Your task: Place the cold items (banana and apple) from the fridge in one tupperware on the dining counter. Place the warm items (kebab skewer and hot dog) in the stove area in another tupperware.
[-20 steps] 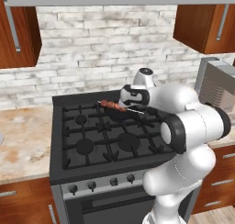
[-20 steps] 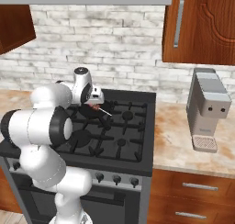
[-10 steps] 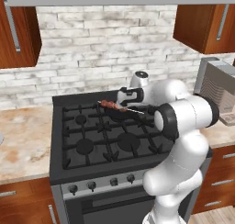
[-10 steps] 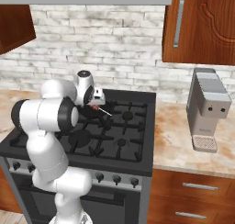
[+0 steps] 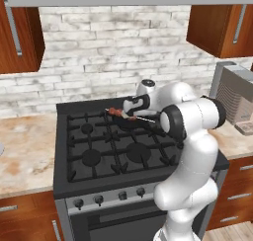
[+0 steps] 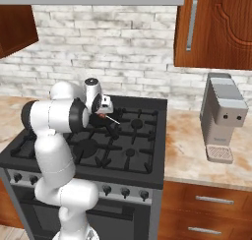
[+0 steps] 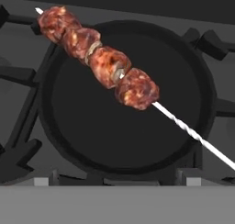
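The kebab skewer [image 7: 98, 58] lies across a black pan [image 7: 124, 140] on the back middle burner of the stove [image 5: 113, 151]. It is a thin stick with several reddish-brown meat chunks [image 5: 117, 112] [image 6: 102, 115]. My gripper [image 5: 129, 106] [image 6: 105, 108] [image 7: 114, 181] hovers just above the skewer, pointing down at it. It is open with nothing between its fingers. The banana, apple, fridge, hot dog, dining counter and both tupperware are out of view.
Marbled counters flank the black range [image 6: 123, 150]. A grey coffee machine [image 6: 224, 116] [image 5: 237, 99] stands on the right counter. Wooden cabinets [image 6: 216, 27] and a hood hang above, with a brick wall behind.
The arm's elbow has swung and folded in closer, while the hand stayed over the skewer and shifted only slightly. The skewer has not moved and the gripper stays open.
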Controlling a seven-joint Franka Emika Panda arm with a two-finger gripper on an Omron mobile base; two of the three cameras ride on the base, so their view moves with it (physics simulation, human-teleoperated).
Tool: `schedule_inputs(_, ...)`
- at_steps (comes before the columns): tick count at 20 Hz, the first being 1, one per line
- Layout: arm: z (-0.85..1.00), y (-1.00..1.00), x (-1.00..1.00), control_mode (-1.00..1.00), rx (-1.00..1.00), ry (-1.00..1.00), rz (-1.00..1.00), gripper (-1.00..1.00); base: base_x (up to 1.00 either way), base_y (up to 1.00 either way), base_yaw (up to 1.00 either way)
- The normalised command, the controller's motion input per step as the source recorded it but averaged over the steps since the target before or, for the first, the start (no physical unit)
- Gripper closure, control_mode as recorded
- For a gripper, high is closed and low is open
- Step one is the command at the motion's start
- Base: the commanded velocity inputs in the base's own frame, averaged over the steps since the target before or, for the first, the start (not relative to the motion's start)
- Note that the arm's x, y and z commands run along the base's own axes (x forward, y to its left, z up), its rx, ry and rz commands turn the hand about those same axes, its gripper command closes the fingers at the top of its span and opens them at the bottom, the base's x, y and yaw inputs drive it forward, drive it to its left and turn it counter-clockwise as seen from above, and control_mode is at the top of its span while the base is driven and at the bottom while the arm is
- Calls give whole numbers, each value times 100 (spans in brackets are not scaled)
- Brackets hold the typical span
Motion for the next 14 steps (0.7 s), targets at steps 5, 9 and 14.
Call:
schedule_inputs(5,-18,3,34,-100,0,0,0,-100,0,0,0)
schedule_inputs(9,-14,1,40,-100,0,0,0,-100,0,0,0)
schedule_inputs(14,-13,0,40,-100,0,0,0,-100,0,0,0)
